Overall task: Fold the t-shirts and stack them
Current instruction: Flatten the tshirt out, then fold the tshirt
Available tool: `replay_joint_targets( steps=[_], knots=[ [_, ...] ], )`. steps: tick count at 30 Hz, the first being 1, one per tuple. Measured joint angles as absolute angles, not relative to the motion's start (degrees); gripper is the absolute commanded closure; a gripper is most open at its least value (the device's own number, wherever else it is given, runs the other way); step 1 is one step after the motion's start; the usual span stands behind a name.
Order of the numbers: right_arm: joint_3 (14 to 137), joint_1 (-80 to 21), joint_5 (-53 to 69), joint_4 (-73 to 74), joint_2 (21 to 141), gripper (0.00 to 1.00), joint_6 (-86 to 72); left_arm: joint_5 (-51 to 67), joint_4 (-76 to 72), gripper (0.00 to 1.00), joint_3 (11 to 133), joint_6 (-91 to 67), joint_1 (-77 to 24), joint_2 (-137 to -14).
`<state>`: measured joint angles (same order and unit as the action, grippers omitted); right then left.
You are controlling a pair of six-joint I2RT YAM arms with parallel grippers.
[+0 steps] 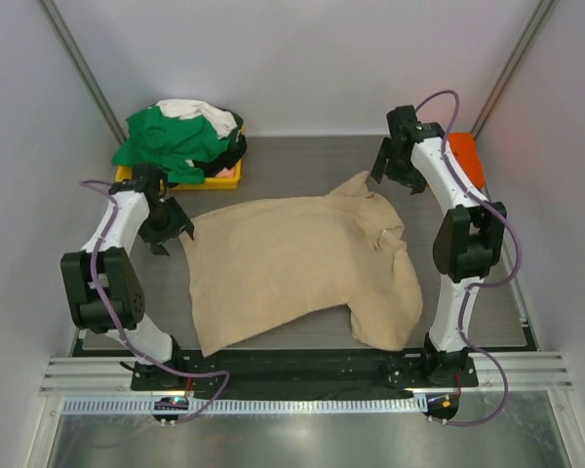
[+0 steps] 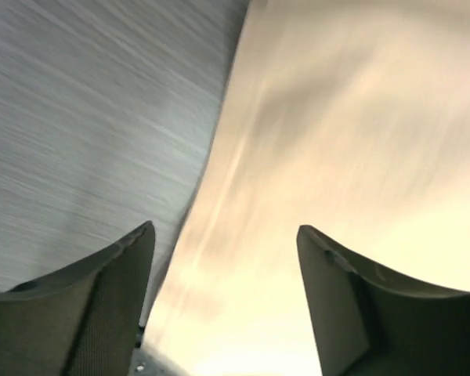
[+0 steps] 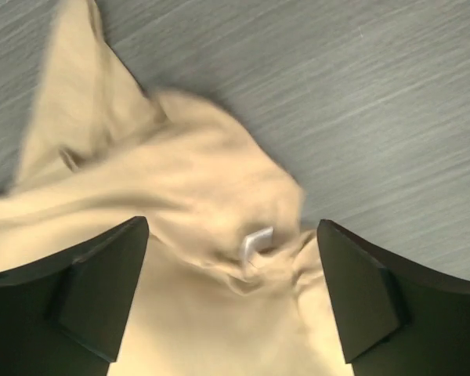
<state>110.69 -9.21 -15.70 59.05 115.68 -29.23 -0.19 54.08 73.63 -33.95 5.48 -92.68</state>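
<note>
One tan t-shirt (image 1: 292,268) lies spread across the middle of the grey table (image 1: 302,156). It is rumpled rather than flat, with a bunched fold at its right side and its near-right part reaching the table's front edge. Two arms flank it. The left gripper (image 1: 166,229) sits at the shirt's far-left corner, and the right gripper (image 1: 392,174) hangs over the far-right part, where a point of cloth sticks out toward the back.

At the far left, one shallow yellow tray (image 1: 226,181) holds a heap of cloth. A green t-shirt (image 1: 166,136) is draped on top, with a white one (image 1: 200,110) behind it and a strip of black cloth (image 1: 236,146) at the right edge. I cannot tell how many garments the heap holds. One orange t-shirt (image 1: 465,156) lies at the far right, partly hidden by the right arm.

The overhead view shows neither pair of jaws clearly, but the wrist cameras do. On the left wrist camera the two dark fingers (image 2: 102,301) stand well apart. The tan shirt's edge runs up between them, with bare table to the left and cloth to the right. That picture is blurred, and I cannot tell whether they touch the cloth. On the right wrist camera the fingers (image 3: 102,298) are also spread wide over a crumpled tan mound. A small pale label (image 3: 256,243) shows there, which the overhead view also shows.
</note>
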Motion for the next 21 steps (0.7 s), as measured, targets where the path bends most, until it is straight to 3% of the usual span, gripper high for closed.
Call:
replay_joint_targets(
  steps=[11,16,21],
  knots=[
    [83.5,-9.1,-11.2,43.5,87.8,0.02,-29.3,4.8,46.7,0.26,68.2,-32.7,3.9,-79.1],
    [75.3,-9.4,-3.7,36.7,92.0,0.05,-29.4,5.8,43.9,0.30,63.8,-34.2,1.7,-81.8],
    [64.4,-10.2,-3.5,33.4,92.8,0.02,-30.4,5.2,41.5,0.31,54.4,-39.3,-1.1,-79.3]
  ],
)
